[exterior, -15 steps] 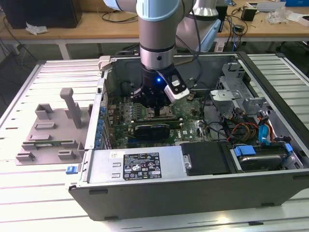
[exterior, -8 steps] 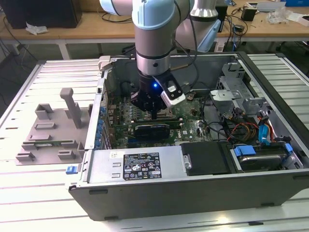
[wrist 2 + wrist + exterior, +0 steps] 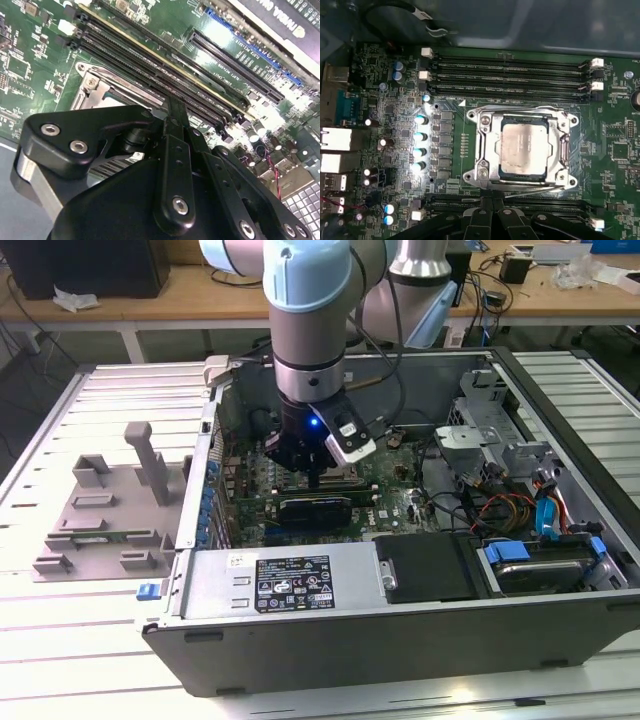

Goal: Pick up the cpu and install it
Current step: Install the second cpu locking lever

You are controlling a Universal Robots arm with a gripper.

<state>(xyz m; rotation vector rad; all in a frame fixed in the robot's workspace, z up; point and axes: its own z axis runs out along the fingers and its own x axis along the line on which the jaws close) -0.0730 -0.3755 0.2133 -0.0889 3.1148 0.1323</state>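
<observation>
One small flat square cpu with a dull silver-grey metal top (image 3: 524, 149) is on record, seated inside the square bright-metal socket frame (image 3: 482, 150) on the green motherboard (image 3: 385, 107), as the first wrist view shows it. Its edges run parallel to the frame's sides and it looks level, with no corner visibly raised. Being square, it offers no long axis to align to.

One black multi-link gripper (image 3: 492, 205) stands just beside that frame, on the side nearer the camera, with a row of long black memory slots (image 3: 545, 204) running across beneath its links. The cpu lies just beyond the finger ends, near but not in contact so far as can be seen. The fingers (image 3: 486, 212) sit drawn in close together with nothing between them, so the gripper reads as closed and empty. In the second wrist view the same black linkage (image 3: 172, 150) hangs low over the socket frame's corner (image 3: 92, 82).

One light-blue and grey robot arm (image 3: 308, 310) comes straight down into the open grey computer case (image 3: 400, 635) in the exterior view, its gripper (image 3: 315, 475) poised over the board near the long black expansion card (image 3: 315, 508).

Judgement: the chip appears already set in its socket, and the frame's lid has been closed over its edges.
</observation>
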